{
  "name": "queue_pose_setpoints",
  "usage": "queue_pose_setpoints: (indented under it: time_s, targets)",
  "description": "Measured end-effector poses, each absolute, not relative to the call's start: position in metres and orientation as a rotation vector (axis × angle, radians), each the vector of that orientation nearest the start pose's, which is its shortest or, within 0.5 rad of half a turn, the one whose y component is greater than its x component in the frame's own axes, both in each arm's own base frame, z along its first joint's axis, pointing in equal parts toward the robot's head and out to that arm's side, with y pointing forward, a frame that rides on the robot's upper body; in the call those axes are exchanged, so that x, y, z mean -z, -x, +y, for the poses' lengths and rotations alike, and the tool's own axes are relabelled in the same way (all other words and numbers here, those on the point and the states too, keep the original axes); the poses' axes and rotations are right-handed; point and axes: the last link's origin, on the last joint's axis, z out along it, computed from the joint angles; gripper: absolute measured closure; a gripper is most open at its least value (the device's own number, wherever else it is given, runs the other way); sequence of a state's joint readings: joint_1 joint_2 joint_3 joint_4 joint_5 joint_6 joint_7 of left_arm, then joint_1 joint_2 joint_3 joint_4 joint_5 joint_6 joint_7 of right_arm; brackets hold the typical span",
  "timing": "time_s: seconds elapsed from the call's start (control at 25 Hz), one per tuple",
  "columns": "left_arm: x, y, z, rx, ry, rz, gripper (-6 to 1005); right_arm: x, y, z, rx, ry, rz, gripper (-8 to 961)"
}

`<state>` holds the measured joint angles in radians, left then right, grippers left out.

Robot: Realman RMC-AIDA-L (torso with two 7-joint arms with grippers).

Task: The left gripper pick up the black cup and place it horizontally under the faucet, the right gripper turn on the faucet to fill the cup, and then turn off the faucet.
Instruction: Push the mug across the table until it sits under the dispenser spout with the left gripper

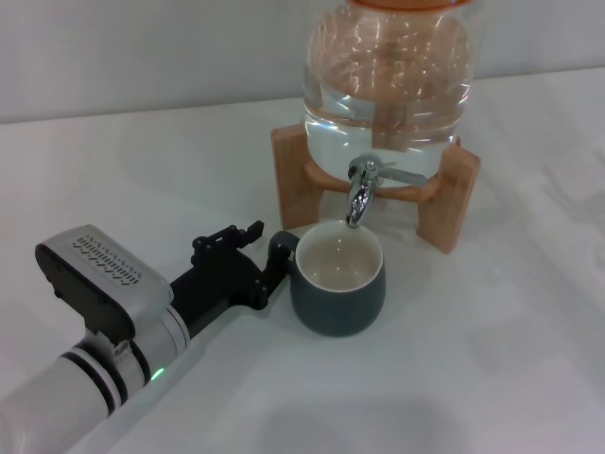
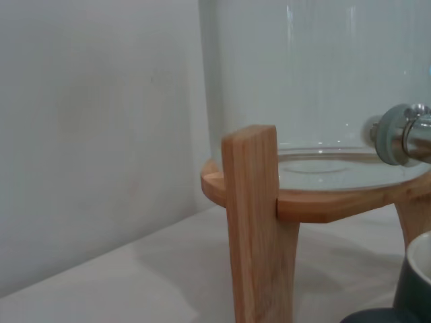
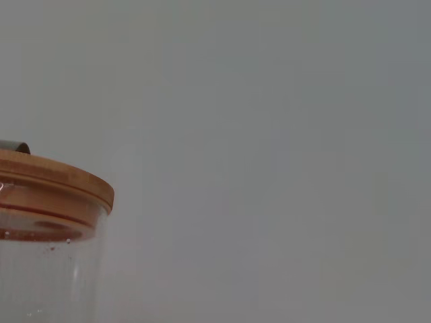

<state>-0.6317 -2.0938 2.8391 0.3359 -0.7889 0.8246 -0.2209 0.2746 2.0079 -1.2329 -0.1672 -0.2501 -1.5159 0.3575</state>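
Your left tool [image 1: 267, 257] lies low over the white counter [image 1: 492, 331], reaching in from the near left, and its black fingers [image 1: 276, 248] sit right at the cup's small loop handle. They look partly open at that handle, touching it, though the contact itself is partly hidden behind the finger. The cup [image 1: 337, 279] stands upright on the counter, its cream inside facing up, directly beneath the faucet [image 1: 361, 192], whose spout hangs just above the far rim. The faucet's thin lever points off to the right, and no water shows at the spout. The jar [image 1: 388, 76] sits on its wooden stand [image 1: 293, 184] just behind the cup. Your right tool does not show in any view; its wrist camera sees only the jar's wooden lid [image 3: 54, 178] against the wall.
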Motion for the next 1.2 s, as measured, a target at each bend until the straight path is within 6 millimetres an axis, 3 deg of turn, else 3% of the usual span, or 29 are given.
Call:
queue_pose_setpoints:
  time_s: [1.2]
  targets:
    - [0.146, 0.246, 0.312, 0.555, 2.383, -0.423, 561, -0.069, -0.351, 0.282, -0.879, 1.502, 0.307, 85]
